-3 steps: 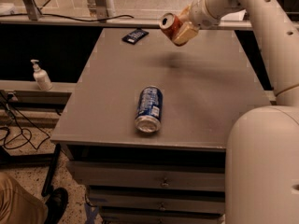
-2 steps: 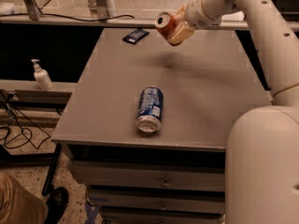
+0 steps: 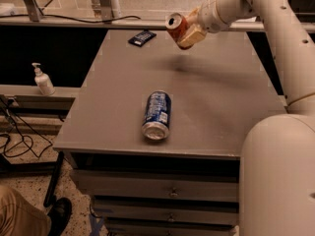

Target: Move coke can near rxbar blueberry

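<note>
The claw (image 3: pixel 187 34) is in the air above the far part of the bench (image 3: pixel 226 107), at the end of the white arm (image 3: pixel 275 28) that comes in from the upper right. It is closed around the coke can (image 3: pixel 174 23) and holds it clear of the surface. The can is tilted, and its silver top is turned to the left and toward the camera. A soft shadow (image 3: pixel 183 68) lies on the bench below it.

The rxbar blueberry (image 3: pixel 142 37) lies flat near the far left corner of the bench. It is a dark wrapper with pale lettering. The coke can hangs near it, to its right and higher, and the two do not touch.

In the middle of the bench, closer to the front edge, a blue and white can (image 3: pixel 157 114) lies on its side, with its top end pointing to the front. It is well apart from both the bar and the claw.

Under the bench top there are drawers (image 3: pixel 167 191). On a lower ledge (image 3: pixel 19 96) at the left stands a white pump bottle (image 3: pixel 43 80), upright. Cables (image 3: pixel 17 141) lie on the floor below it, and a dark shoe (image 3: pixel 58 213) is at the bottom left.
</note>
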Motion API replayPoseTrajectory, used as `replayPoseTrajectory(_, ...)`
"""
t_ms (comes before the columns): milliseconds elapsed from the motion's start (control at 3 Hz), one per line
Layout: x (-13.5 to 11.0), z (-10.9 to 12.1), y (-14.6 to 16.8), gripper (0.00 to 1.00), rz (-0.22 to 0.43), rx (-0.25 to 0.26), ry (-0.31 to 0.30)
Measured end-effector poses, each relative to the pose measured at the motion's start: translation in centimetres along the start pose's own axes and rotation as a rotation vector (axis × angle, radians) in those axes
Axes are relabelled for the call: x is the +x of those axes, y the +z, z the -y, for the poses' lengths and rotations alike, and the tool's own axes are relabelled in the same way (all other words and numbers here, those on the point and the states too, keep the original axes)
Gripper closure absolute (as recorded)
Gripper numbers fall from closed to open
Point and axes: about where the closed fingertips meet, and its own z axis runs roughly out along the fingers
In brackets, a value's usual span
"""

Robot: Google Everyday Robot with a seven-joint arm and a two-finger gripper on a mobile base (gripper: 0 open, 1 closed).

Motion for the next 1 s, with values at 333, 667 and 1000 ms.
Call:
replayPoseTrajectory(333, 0.1, 0.9, 0.7, 1.0, 0.117, 0.028, 0.129)
replayPoseTrajectory(667, -0.2, 1.9, 1.6, 1.0, 0.253, 0.027, 0.297)
replayPoseTrajectory(1000, -1.5, 2.6, 1.1, 1.0, 0.335, -0.001, 0.448)
